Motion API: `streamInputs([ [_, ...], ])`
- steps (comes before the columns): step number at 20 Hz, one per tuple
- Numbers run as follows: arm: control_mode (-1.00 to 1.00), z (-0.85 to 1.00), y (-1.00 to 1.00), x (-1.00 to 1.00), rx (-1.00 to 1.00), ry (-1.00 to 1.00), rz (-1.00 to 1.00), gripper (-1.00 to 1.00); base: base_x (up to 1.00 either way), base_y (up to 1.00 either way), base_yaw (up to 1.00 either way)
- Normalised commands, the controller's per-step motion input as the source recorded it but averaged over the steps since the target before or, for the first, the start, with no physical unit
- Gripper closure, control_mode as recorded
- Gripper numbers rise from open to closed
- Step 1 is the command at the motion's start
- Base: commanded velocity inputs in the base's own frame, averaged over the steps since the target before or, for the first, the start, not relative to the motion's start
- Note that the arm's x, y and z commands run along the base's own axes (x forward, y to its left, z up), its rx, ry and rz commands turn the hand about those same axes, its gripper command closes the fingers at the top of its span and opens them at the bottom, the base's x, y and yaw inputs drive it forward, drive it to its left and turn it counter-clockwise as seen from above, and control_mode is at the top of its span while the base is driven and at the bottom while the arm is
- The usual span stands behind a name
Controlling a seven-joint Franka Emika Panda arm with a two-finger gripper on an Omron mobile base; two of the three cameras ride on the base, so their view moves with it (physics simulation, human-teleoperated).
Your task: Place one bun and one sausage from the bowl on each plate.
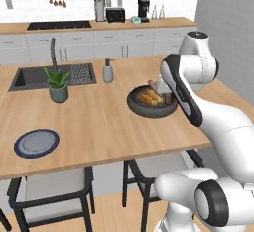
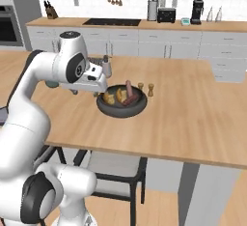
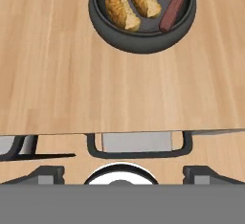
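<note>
The dark bowl (image 1: pixel 151 108) stands on the island counter and holds two buns (image 3: pixel 122 11) and two sausages (image 3: pixel 173 8). From the right base view, the bowl (image 2: pixel 121 108) lies just right of my hand (image 2: pixel 91 81). My gripper (image 3: pixel 122 173) hangs above the counter's near edge, on the near side of the bowl (image 3: pixel 139 46). Its fingers stand wide apart with nothing between them. One blue-rimmed grey plate (image 1: pixel 35 143) lies empty near the front left of the counter, far from the bowl.
A potted plant (image 1: pixel 58 85), a soap dispenser (image 1: pixel 108 71) and a sink (image 1: pixel 49 76) sit behind and to the left. Two small shakers (image 2: pixel 146 89) stand just beyond the bowl. Chairs (image 1: pixel 49 191) are tucked under the counter's near edge.
</note>
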Motion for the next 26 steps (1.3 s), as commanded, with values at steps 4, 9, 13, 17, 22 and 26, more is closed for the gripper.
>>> streamInputs([
  [4,1.00,0.00,0.00,0.00,0.00,0.00,0.00,-1.00,0.31,0.08,0.01],
  [9,1.00,0.00,0.00,0.00,0.00,0.00,0.00,-1.00,0.56,0.00,0.01],
  [13,1.00,0.00,0.00,0.00,0.00,0.00,0.00,-1.00,0.58,-0.05,0.01],
  [17,-1.00,-0.02,-0.02,0.92,0.00,0.01,0.00,-1.00,0.00,0.00,0.00],
  [22,-1.00,-0.18,0.00,1.00,0.01,0.14,0.00,-1.00,0.00,0.00,0.00],
  [26,-1.00,-0.45,0.00,1.00,0.00,0.27,0.02,-1.00,0.00,0.00,0.00],
])
